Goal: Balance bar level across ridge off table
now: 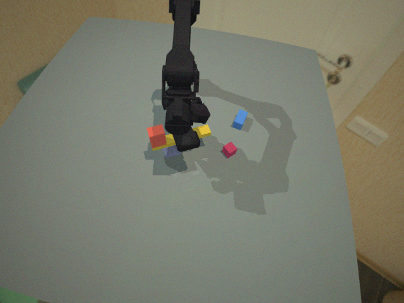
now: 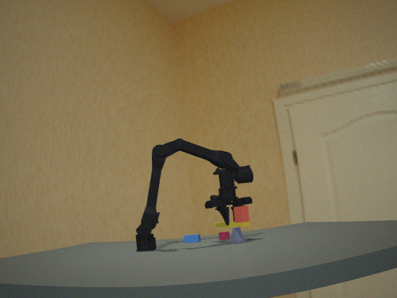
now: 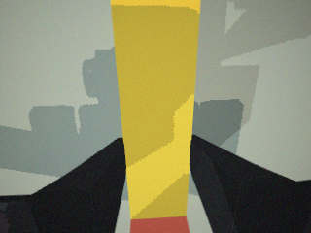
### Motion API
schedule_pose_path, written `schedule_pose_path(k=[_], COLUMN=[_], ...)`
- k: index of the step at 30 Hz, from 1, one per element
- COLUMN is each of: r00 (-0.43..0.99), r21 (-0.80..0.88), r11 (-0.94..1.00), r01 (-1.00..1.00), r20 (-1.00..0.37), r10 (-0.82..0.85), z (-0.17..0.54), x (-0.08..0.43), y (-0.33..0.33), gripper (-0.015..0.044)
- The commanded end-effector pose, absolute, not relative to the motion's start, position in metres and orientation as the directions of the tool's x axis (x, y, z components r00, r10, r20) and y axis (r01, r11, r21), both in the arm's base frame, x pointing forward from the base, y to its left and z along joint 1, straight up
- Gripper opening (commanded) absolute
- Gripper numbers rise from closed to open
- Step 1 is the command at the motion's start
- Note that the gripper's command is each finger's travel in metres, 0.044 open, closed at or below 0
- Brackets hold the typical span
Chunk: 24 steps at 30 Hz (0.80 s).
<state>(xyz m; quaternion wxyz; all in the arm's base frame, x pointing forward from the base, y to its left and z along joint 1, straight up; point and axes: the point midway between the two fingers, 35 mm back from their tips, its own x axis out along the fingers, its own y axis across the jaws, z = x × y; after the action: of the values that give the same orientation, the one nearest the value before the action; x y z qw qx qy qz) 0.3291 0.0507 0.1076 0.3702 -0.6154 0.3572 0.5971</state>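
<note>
My gripper [image 2: 230,223] [image 3: 156,144] is shut on the yellow bar [image 1: 169,140] [image 2: 221,225] [image 3: 155,73], with one finger on each long side. The bar is held about level above the table. A red block [image 1: 157,137] [image 2: 241,213] [image 3: 159,225] sits on one end of it; the other end is bare. The purple ridge [image 1: 171,151] [image 2: 237,234] stands on the table below the bar, toward the red block's end. In the exterior view a small gap shows between the bar and the ridge's top. The ridge is hidden in the wrist view.
A crimson cube [image 1: 229,149] [image 2: 224,235] lies on the table [image 1: 163,235] [image 2: 111,269] to the side of the ridge. A blue block [image 1: 240,119] [image 2: 192,238] lies farther off, nearer the arm's base [image 2: 146,243]. The arm's shadows cross the table around them.
</note>
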Motion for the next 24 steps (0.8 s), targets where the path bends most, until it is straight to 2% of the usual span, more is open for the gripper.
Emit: schedule_pose_path(k=[1, 24], r00=[0.027, 0.027], r21=[-0.026, -0.026], r11=[-0.473, -0.473], r01=[-0.881, -0.881], r20=[-1.000, -1.000], r10=[0.004, 0.004], z=[0.1043, 0.1063], x=[0.3289, 0.3286], y=[0.0512, 0.0515], gripper=[0.0000, 0.0000])
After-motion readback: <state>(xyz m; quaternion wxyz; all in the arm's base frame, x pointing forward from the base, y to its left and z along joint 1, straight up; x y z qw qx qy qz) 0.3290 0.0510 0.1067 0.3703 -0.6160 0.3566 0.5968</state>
